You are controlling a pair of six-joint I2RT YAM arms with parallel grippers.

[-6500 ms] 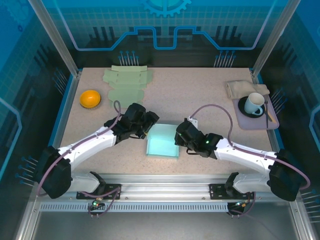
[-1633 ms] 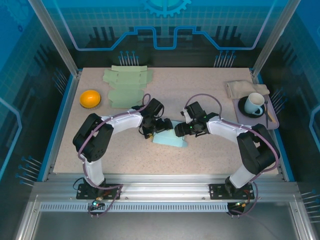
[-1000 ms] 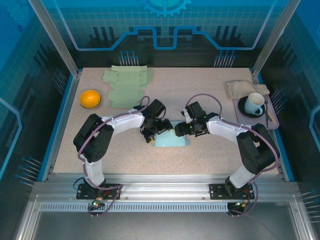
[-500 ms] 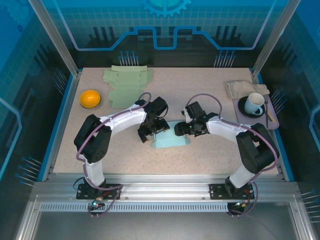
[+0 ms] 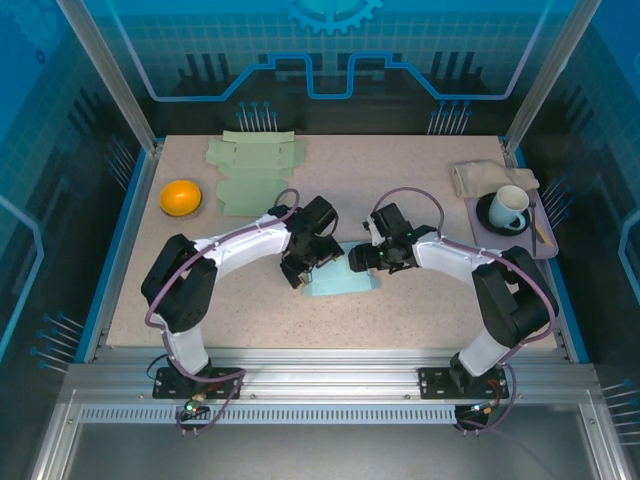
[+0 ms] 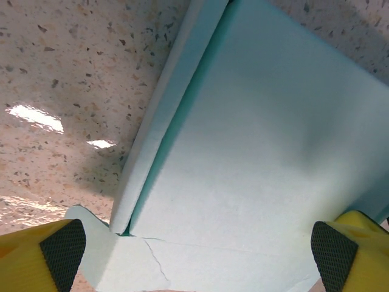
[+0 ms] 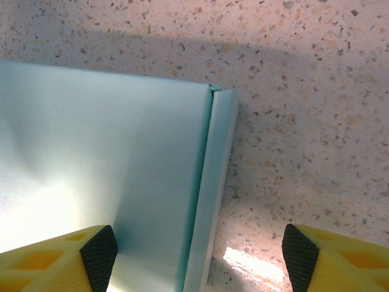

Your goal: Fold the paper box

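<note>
Two spread wide: left pincer (image 6: pixel 200 246), right pincer (image 7: pixel 197 249) | over paper box (image 6: pixel 261 140) side edges | table (image 7: pixel 304 91) open beside

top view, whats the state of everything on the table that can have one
paper box, partly folded, lying on the table
left claw, open, over the box's left end
right claw, open, straddling the box's right edge
green sheets, flat, unfolded
bowl, upright
cup, upright
</note>
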